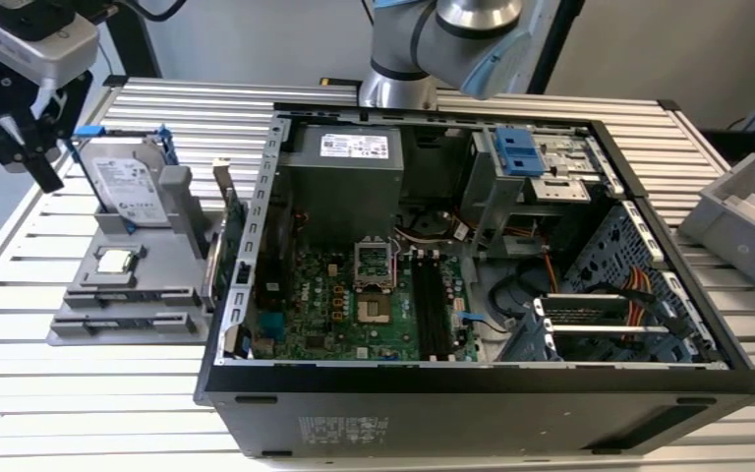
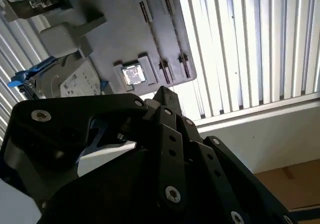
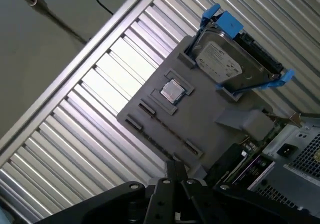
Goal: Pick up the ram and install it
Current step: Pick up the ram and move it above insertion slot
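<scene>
claw (image 1: pixel 47 179): black, bolted linkage arms narrowing to a point. In both wrist views the tips (image 3: pixel 175 166) (image 2: pixel 165 91) looked pinched together with nothing showing between them, so clenched and empty as far as I could see.
claw spot: far to the exterior view's left, up in the air next to the drive end of the holder and touching nothing.
ram: honestly couldn't pick it out. I couldn't tell if a stick sat in the holder's thin grooves or in the board's slots.
holder (image 1: pixel 154 285): flat matte gray plastic slab with raised pockets. It had two long narrow grooves with little clips at the ends, lying on the surface just left of the case.
drive (image 1: pixel 129 187): silver metal box with a white label, in a bright blue plastic frame, propped up tilted in the holder.
chip (image 3: pixel 172 91): small shiny square in a square pocket, mid-holder.
card (image 1: pixel 236 246): green board on edge with a metal bracket, between holder and case.
case (image 1: pixel 483 379): black sheet-metal tower on its side, open on top.
board (image 1: pixel 338 315): green and busy, with a bare metal socket.
slots (image 1: pixel 427 300): long black parallel strips, right of the socket.
surface (image 1: pixel 115 413): ribbed aluminium slats, pale and glossy.
bin (image 1: pixel 745 211): gray plastic, at the exterior view's right edge.
</scene>
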You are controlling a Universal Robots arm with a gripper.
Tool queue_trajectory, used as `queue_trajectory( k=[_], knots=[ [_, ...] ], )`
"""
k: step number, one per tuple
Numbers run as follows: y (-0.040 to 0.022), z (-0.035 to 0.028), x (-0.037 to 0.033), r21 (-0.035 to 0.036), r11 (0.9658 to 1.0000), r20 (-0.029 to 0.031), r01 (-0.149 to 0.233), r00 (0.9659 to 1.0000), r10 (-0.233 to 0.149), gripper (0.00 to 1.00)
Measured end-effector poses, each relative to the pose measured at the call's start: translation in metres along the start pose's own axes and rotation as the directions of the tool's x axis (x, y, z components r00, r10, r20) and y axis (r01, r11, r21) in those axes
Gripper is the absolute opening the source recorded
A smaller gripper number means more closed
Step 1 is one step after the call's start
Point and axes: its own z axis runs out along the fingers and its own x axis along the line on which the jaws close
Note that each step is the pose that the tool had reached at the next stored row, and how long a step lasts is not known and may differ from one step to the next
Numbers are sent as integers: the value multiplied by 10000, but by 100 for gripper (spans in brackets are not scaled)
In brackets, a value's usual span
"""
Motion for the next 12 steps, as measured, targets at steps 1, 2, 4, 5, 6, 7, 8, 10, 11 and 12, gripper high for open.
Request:
queue_trajectory(
  k=[1, 2, 4, 5, 6, 7, 8, 10, 11, 12],
  knots=[
    [0, -2, 0, -1, 10000, -5, 69, 10000, -69, 0],
    [0, -2, 0, -2, 9999, -8, 141, 9999, -141, 0],
    [0, -2, 0, -6, 9993, -19, 371, 9993, -371, 0],
    [0, -2, 0, -8, 9989, -25, 477, 9989, -478, 0],
    [0, -3, 0, -10, 9982, -31, 594, 9982, -594, 0],
    [0, -2, 0, -12, 9974, -35, 714, 9974, -715, 0],
    [0, -3, 0, -15, 9964, -43, 846, 9964, -846, 0],
    [0, -2, 0, -20, 9938, -55, 1108, 9938, -1108, 0],
    [0, -2, 0, -23, 9924, -60, 1228, 9924, -1228, 0],
    [0, -2, 0, -25, 9909, -66, 1349, 9908, -1349, 0]
  ],
)
